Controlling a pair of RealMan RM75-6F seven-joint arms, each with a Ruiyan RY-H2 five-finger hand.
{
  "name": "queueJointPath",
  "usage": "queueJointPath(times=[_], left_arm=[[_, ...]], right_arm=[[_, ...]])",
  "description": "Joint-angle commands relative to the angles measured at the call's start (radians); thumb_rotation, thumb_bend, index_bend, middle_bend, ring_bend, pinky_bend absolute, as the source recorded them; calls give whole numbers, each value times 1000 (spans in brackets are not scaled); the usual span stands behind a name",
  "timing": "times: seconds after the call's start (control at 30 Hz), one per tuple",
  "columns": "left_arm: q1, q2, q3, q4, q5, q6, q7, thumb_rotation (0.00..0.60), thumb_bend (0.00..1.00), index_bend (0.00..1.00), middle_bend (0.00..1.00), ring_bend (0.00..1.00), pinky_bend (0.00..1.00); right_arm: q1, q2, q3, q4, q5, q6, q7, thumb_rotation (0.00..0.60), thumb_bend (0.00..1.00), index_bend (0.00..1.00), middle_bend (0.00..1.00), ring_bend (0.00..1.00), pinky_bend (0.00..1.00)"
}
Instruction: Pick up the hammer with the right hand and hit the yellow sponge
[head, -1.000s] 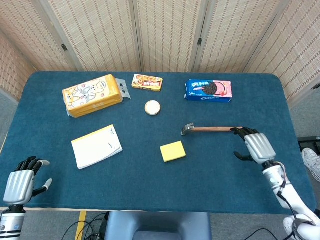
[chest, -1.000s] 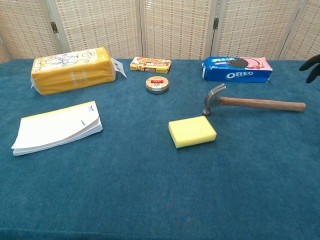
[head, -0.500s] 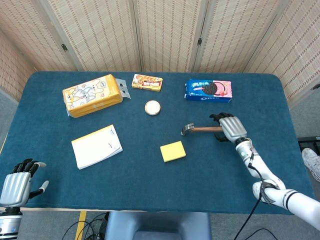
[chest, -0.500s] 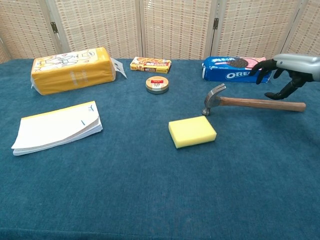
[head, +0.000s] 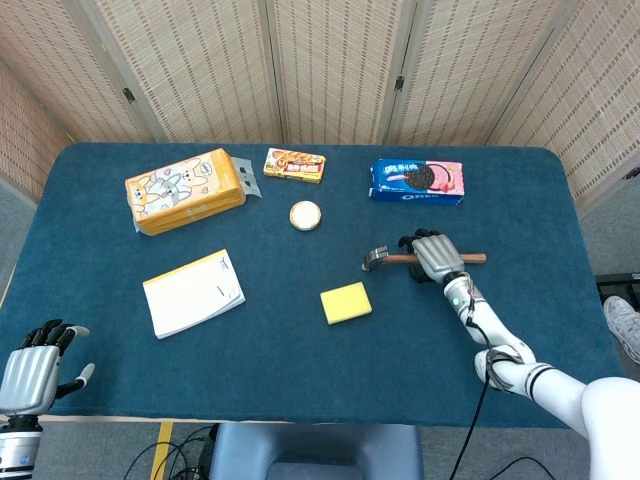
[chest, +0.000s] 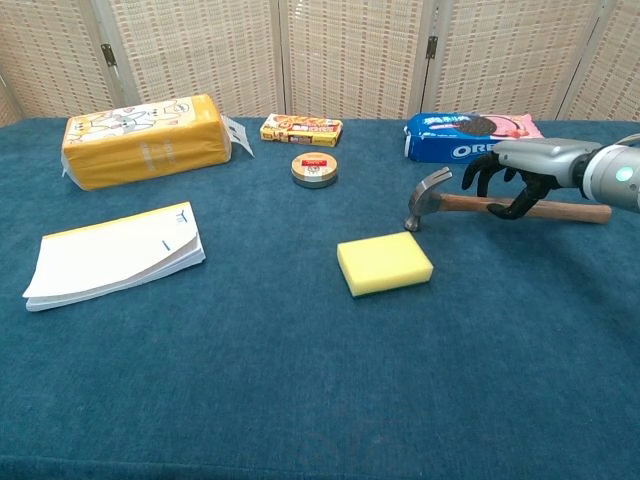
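Note:
The hammer (head: 376, 258) (chest: 430, 193) lies flat on the blue table, its metal head pointing left and its wooden handle running right. My right hand (head: 433, 256) (chest: 520, 172) hovers over the handle just behind the head. Its fingers arch over the far side and the thumb hangs on the near side, not closed on the wood. The yellow sponge (head: 346, 302) (chest: 384, 263) sits in front of and slightly left of the hammer head, a short gap away. My left hand (head: 30, 372) hangs off the front left corner, fingers apart and empty; the chest view does not show it.
A white notepad (head: 193, 292) (chest: 115, 255) lies at the left. Along the back stand a yellow packet (head: 185, 190), a small snack box (head: 294, 165), a round tin (head: 305, 215) and an Oreo pack (head: 417, 181) just behind the hammer.
My right hand has moved left along the handle from its far end to just behind the head and lowered around it. The hammer has not shifted. The left hand sank slightly.

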Motion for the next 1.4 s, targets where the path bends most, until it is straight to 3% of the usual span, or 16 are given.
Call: queueJointPath(times=[0.03, 0.67, 1.4], left_arm=[[2, 1, -1, 2, -1, 2, -2, 600, 290, 360, 362, 207, 268], [9, 4, 1, 16, -6, 0, -11, 600, 290, 316, 362, 207, 268], [13, 6, 3, 22, -10, -7, -23, 600, 290, 287, 362, 207, 268]], right_arm=[[13, -17, -6, 18, -3, -9, 2, 600, 431, 307, 368, 149, 222], [42, -62, -16, 71, 4, -19, 0, 600, 539, 394, 434, 149, 222], [51, -87, -14, 104, 36, -26, -27, 600, 435, 447, 482, 157, 222]])
